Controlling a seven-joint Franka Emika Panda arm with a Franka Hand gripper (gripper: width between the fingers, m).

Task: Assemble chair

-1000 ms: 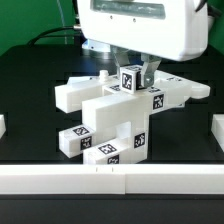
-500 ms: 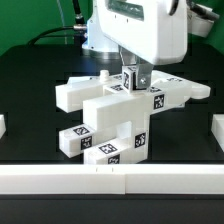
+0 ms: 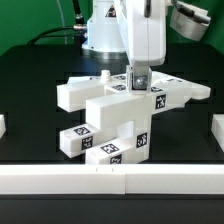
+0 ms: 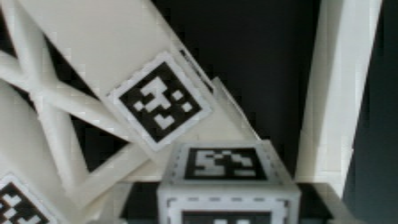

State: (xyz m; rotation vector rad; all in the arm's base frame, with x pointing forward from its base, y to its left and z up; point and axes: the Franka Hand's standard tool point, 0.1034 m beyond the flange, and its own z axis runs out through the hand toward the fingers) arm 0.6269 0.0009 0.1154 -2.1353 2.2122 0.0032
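Exterior low-frontal; wrist close above chair

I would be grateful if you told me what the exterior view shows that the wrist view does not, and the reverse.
Only the exterior view shows the glossy white robot arm, its gripper over the stacked matte white blocky chair parts. Only the wrist view shows, close up, the white diagonal braces of a flat plate. Both show the black table, a white rail and chair parts bearing black-and-white square tags.
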